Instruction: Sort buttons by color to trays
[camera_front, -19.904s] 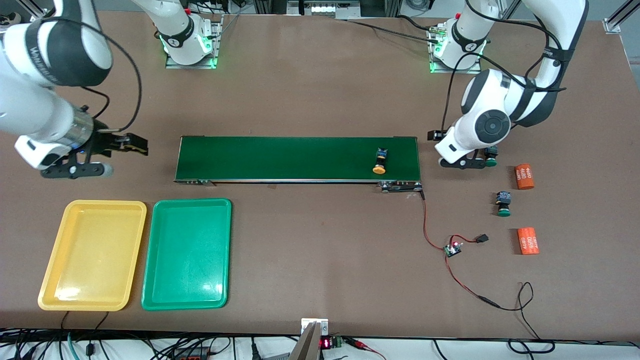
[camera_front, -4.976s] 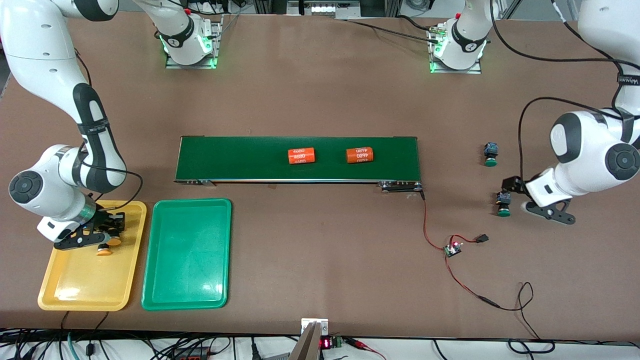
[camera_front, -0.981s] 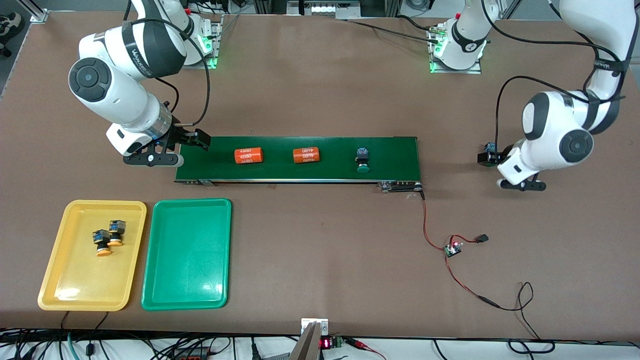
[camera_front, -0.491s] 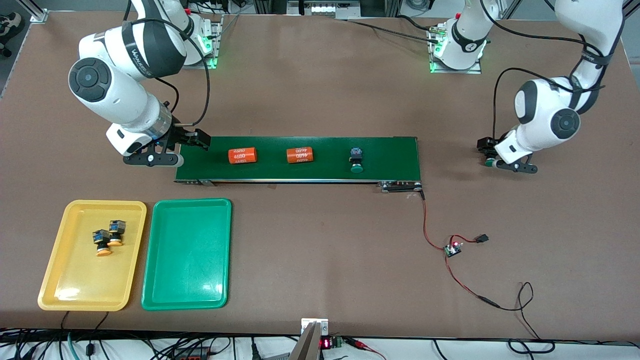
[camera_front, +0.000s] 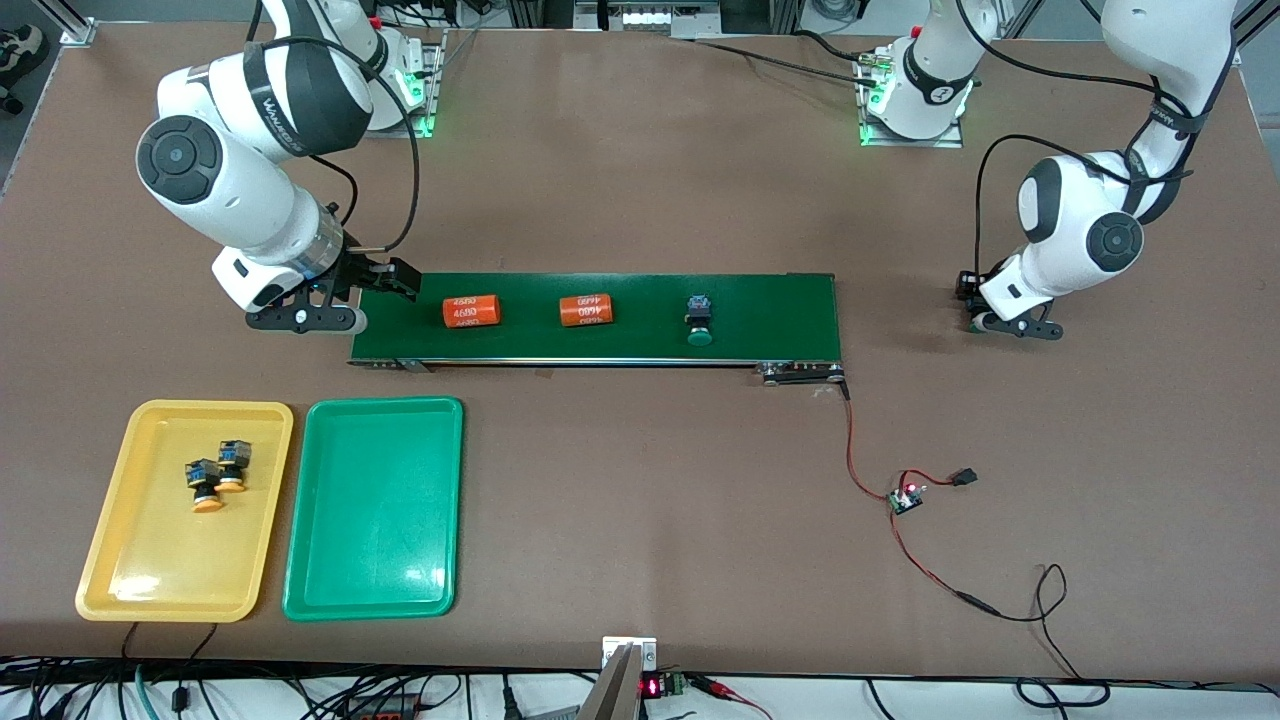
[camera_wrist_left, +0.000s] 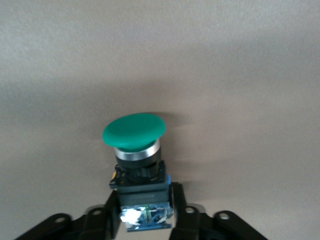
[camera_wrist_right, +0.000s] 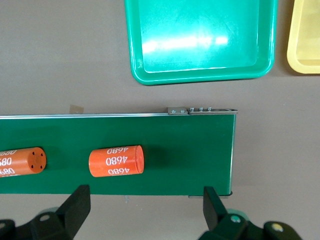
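The left gripper (camera_wrist_left: 145, 212) is pinching a green button (camera_wrist_left: 136, 150) by its black-and-blue body, off the left arm's end of the belt (camera_front: 780, 300). If the pinch is weak, it could slip out. The right gripper (camera_wrist_right: 145, 200) waits wide open over the belt's other end – it might grab an orange cylinder (camera_wrist_right: 116, 160) by mistake. Another green button (camera_front: 698, 320) sits on the belt.

yellow tray (camera_front: 110, 560): two orange-capped buttons (camera_front: 214, 472), touching | green tray (camera_front: 330, 590): beside it | green button (camera_front: 699, 320): on belt (camera_front: 780, 310) | another green button (camera_wrist_left: 135, 155): clamped by left gripper (camera_wrist_left: 146, 212)
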